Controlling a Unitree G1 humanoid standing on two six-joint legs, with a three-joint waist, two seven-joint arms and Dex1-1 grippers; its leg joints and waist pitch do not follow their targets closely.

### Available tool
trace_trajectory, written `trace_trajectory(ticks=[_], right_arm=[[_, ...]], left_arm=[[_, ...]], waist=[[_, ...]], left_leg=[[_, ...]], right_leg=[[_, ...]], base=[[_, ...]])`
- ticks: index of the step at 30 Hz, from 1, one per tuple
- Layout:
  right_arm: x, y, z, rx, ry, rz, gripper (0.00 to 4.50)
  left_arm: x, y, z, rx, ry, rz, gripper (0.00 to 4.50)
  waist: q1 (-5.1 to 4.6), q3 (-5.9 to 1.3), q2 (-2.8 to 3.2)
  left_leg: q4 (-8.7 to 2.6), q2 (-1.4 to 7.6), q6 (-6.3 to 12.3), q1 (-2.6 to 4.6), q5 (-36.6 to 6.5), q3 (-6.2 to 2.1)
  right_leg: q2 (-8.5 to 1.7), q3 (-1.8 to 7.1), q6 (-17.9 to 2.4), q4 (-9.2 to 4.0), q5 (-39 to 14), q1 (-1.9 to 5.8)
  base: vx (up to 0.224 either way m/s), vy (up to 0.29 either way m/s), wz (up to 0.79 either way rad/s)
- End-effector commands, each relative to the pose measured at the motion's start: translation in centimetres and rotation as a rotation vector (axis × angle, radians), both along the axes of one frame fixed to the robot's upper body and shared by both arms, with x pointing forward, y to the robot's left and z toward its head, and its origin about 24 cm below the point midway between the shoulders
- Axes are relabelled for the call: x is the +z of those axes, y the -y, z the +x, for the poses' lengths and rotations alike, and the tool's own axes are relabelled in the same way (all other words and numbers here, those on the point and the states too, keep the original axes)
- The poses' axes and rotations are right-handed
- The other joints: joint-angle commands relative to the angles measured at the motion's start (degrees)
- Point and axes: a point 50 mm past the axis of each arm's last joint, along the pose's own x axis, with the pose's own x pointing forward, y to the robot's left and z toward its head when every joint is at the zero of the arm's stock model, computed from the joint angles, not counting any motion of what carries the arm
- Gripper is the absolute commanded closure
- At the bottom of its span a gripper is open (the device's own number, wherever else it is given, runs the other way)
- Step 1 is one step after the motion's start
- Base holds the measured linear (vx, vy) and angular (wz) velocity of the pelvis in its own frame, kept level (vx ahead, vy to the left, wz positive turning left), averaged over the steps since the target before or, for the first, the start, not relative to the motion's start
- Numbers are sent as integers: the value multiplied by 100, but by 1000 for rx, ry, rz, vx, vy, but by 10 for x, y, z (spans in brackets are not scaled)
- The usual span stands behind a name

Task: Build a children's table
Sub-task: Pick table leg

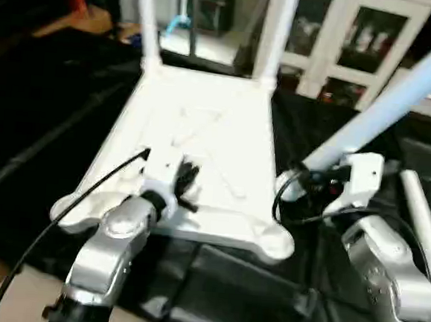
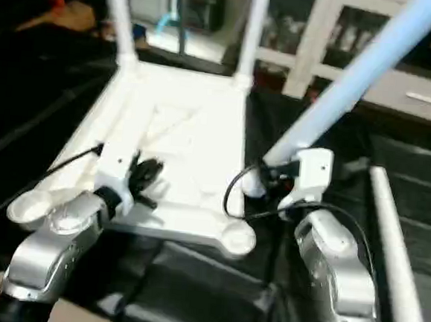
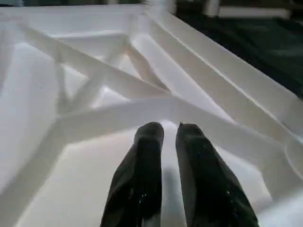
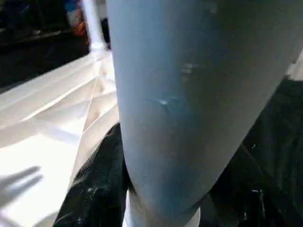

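The tabletop [image 1: 201,160] lies upside down in the middle of the black-covered desk [image 1: 47,118], ribbed side up, running from near the front edge toward the far edge. Two legs are already standing in the far corner sockets: far-left leg [image 1: 146,21] and far-right leg [image 1: 279,32], both cut off at the top of frame. The two near corner sockets sit open, the near-left socket [image 2: 32,208] and the near-right socket [image 2: 237,241].

Left end effector [image 3: 170,130] hovers low over the ribbed underside, near the front edge of the tabletop, fingers almost together with just a thin gap and nothing between them.

Right end effector [image 1: 311,176] is clamped around the thick end of a third leg [image 1: 400,93], which slants up toward the far right and runs out of frame. Its end sits just beside the tabletop's right edge, close to the near-right socket; hard to say if it touches.

A fourth leg [image 2: 391,257] lies flat on the desk along the right side, partly hidden behind the right forearm.

There's plenty of bare black desk on the left side.
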Motion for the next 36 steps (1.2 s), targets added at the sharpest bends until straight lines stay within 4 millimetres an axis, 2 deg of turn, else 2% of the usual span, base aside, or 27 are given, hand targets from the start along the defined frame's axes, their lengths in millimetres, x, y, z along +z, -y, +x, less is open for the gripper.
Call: trace_trajectory(ticks=[1,2,3,4,5,6,7,8,9,10,11,12,13,14,15,16,17,19,20,22,25,26,28,29,31,32,36], right_arm=[[8,9,-7,48,18,20,267],[9,9,-8,68,23,31,267],[12,10,-11,118,34,77,267],[12,11,-11,123,35,81,267],[13,14,-12,142,39,104,267],[13,16,-12,147,36,105,267],[13,17,-12,153,35,100,267],[13,17,-11,160,35,97,267],[13,17,-11,164,35,95,267],[14,16,-12,180,33,94,267],[15,14,-13,214,25,97,267],[15,13,-13,228,22,99,267],[16,13,-14,238,19,100,267],[15,12,-15,258,11,71,267],[14,12,-15,267,9,53,267],[14,12,-15,267,9,53,267],[15,11,-16,297,5,28,267],[16,12,-15,297,8,20,267],[16,12,-15,294,10,18,267],[18,14,-15,278,17,14,267],[20,19,-15,261,22,10,267],[20,20,-15,256,23,8,267],[21,22,-15,252,24,6,267],[21,21,-16,251,25,6,267],[20,22,-16,248,25,6,267],[20,21,-16,242,25,6,267],[19,21,-15,237,28,7,267]], left_arm=[[3,10,-6,-190,18,19,364],[5,11,-8,-234,15,9,343],[10,13,-13,-326,1,-31,343],[11,13,-13,-341,-2,-34,341],[13,16,-16,-423,-20,-35,328],[13,17,-16,-457,-20,-22,328],[14,18,-16,-490,-24,-15,304],[13,19,-15,-521,-33,-8,302],[13,19,-15,-541,-40,-5,300],[11,19,-12,-561,-43,27,300],[8,20,-7,-581,-42,68,283],[7,20,-5,-588,-42,79,283],[7,20,-4,-597,-47,80,270],[4,21,-2,-638,-77,92,262],[2,21,-1,-653,-84,111,262],[2,21,-1,-654,-84,111,262],[-4,20,5,-697,-100,201,262],[-4,20,9,-693,-92,230,262],[-5,20,10,-699,-99,239,262],[-7,19,11,-725,-117,274,262],[-12,14,15,-758,-149,333,262],[-14,12,17,-755,-149,370,262],[-17,8,23,-729,-141,423,262],[-17,7,26,-717,-140,432,262],[-18,7,26,-720,-148,431,262],[-18,5,26,-725,-164,432,279],[-20,2,27,-720,-188,450,291]], waist=[[30,-331,-60],[7,-300,-37],[-31,-281,-17],[-59,-267,-32],[-109,-209,-55],[-115,-206,-49],[-129,-186,-32],[-152,-170,-55],[-161,-162,-63],[-186,-182,-101],[-213,-206,-118],[-224,-214,-109],[-247,-228,-140],[-256,-238,-127],[-268,-236,-145],[-279,-244,-141],[-294,-234,-144],[-311,-245,-133],[-328,-248,-131],[-317,-266,-125],[-296,-298,-128],[-287,-286,-149],[-279,-293,-165],[-272,-298,-138],[-265,-293,-153],[-257,-299,-124],[-260,-300,-140]], left_leg=[[-447,469,544,248,-101,-16],[-522,516,295,306,-799,21],[-555,522,194,313,-1062,27],[-588,515,96,314,-1354,47],[-676,514,-171,299,-2051,46],[-687,521,-275,331,-2286,47],[-680,508,-471,411,-2706,45],[-699,500,-619,432,-2984,36],[-710,496,-651,432,-3058,30],[-716,488,-657,416,-3024,29],[-730,486,-624,389,-2861,35],[-742,483,-592,366,-2747,30],[-765,489,-545,314,-2570,35],[-785,495,-492,278,-2380,35],[-788,495,-464,273,-2367,43],[-772,496,-448,302,-2391,63],[-762,504,-427,328,-2445,76],[-750,507,-431,340,-2509,78],[-770,511,-413,300,-2397,68],[-771,512,-355,318,-2304,90],[-741,521,-179,296,-1970,138],[-730,514,-106,313,-2040,172],[-704,531,-86,333,-2087,195],[-693,527,-90,341,-2063,210],[-702,527,-44,295,-1950,202],[-699,533,-43,315,-1933,209],[-694,537,-2,305,-1875,219]], right_leg=[[-598,239,-1298,-481,852,204],[-564,203,-1349,-508,224,148],[-542,192,-1348,-513,-29,126],[-538,182,-1339,-527,-334,124],[-559,165,-1172,-584,-1250,93],[-570,165,-1113,-605,-1525,60],[-595,187,-966,-685,-1971,-24],[-604,194,-842,-729,-2248,-48],[-618,198,-778,-755,-2363,-48],[-640,202,-671,-784,-2478,-31],[-642,198,-628,-780,-2357,-7],[-642,192,-625,-775,-2243,15],[-639,178,-621,-761,-2029,54],[-637,162,-673,-720,-1745,74],[-633,153,-675,-731,-1725,65],[-655,157,-719,-732,-1689,40],[-669,169,-775,-756,-1697,5],[-686,179,-785,-765,-1771,7],[-679,171,-820,-746,-1572,37],[-669,166,-872,-739,-1346,23],[-678,167,-982,-708,-985,32],[-668,163,-964,-751,-1176,-11],[-695,176,-991,-763,-1355,-40],[-696,182,-1017,-759,-1300,-58],[-707,173,-1048,-749,-1248,-26],[-702,174,-1070,-741,-1213,-44],[-696,172,-1121,-732,-1128,-41]], base=[[-65,69,7],[-59,59,6],[-59,59,6],[-63,65,-4],[-61,65,-10],[-61,65,-10],[-79,56,-5],[-79,49,-2],[-79,49,-2],[-55,48,-7],[0,0,0],[0,0,0],[0,0,0],[-20,51,-19],[-20,51,-19],[0,0,0],[0,0,0],[0,0,0],[0,0,0],[0,0,0],[0,0,0],[0,0,0],[0,0,0],[0,0,0],[0,0,0],[0,0,0],[0,0,0]])
